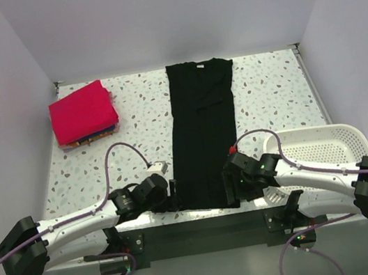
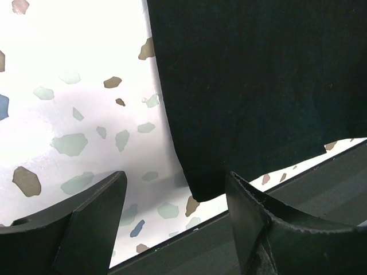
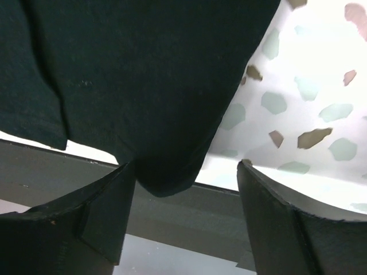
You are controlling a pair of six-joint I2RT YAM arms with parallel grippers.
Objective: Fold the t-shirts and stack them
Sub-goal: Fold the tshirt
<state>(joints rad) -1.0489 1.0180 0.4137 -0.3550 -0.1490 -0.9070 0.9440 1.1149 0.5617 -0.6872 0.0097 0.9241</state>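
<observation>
Both gaping, nothing pinched: left gripper (image 2: 175, 182) and right gripper (image 3: 186, 169) straddling the lower-centre corners of the black t-shirt (image 1: 206, 134). Soft, light, floppy, likely; best pinched at those hem corners.

Setting: robot lab test cell, not a domestic room. Evidence: plain white panel walls (image 1: 170, 13) box in a speckled terrazzo-pattern worktop (image 1: 274, 87) on three sides. Left arm (image 1: 79, 225) and right arm (image 1: 317, 175) are bolted to a dark mounting rail (image 1: 207, 236) at the near edge. Purple cables (image 1: 121, 144) run exposed. Props on the worktop: folded t-shirts (image 1: 82, 113), white mesh basket (image 1: 319, 143).
</observation>
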